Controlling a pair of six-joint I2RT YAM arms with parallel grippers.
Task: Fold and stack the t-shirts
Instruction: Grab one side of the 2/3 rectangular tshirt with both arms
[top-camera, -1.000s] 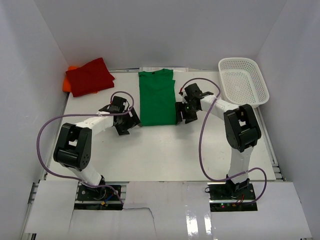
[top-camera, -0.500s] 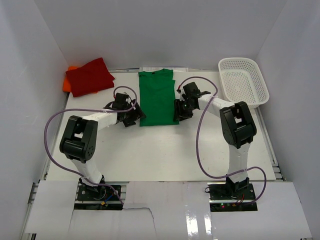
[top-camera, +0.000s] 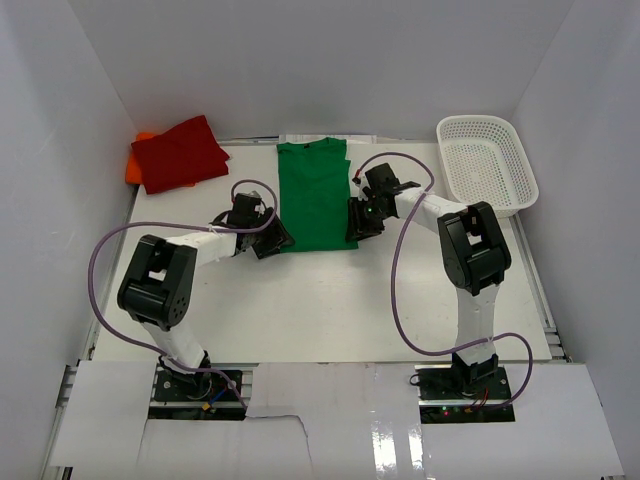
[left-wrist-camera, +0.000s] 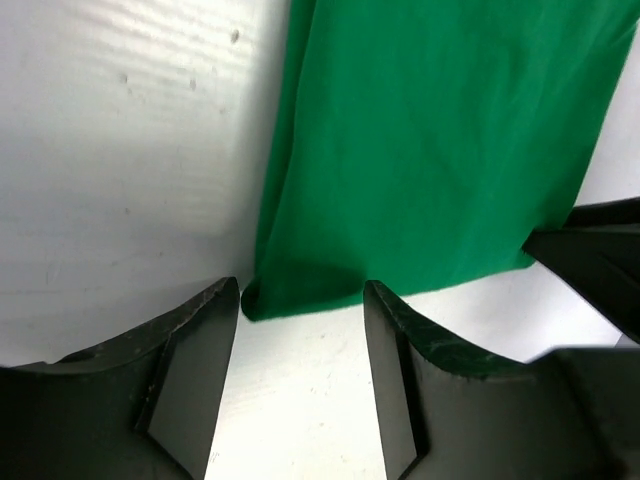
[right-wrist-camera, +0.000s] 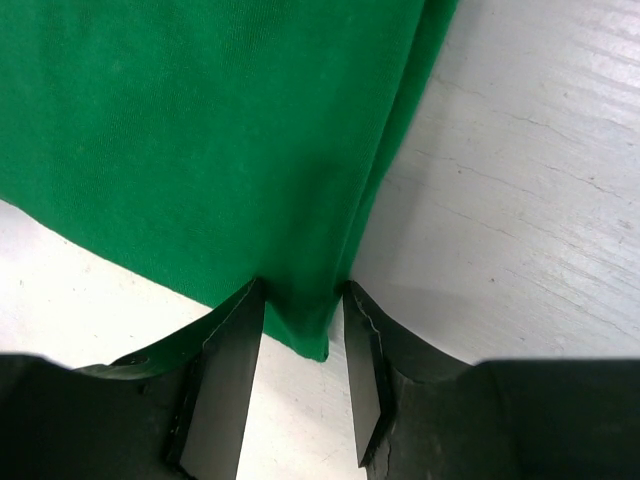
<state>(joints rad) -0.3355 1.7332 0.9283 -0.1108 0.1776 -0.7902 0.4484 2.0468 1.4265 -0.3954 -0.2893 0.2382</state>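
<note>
Where the bright green t-shirt (top-camera: 314, 195) lies flat on the white table (top-camera: 330, 300), folded into a long narrow rectangle with its collar toward the far wall, we find both arms at its near hem. The left gripper (left-wrist-camera: 300, 295) straddles the near left corner. Its two black, wedge-shaped fingers stand apart, and the rounded cloth corner sits in the gap between them. The right gripper (right-wrist-camera: 300, 290) straddles the near right corner with a narrower gap. The doubled edge of the soft, matte knit fills it from pad to pad, yet whether the cloth is truly pinched we cannot tell. The fabric looks smooth, with a faint shadowed dip near each corner. At the far left the red t-shirt (top-camera: 180, 152) lies folded in a skewed square on the orange t-shirt (top-camera: 131, 168) — only a sliver of orange shows. A white plastic mesh basket (top-camera: 520, 170), oval-rimmed, sits at the far right, well apart from the green cloth.
</note>
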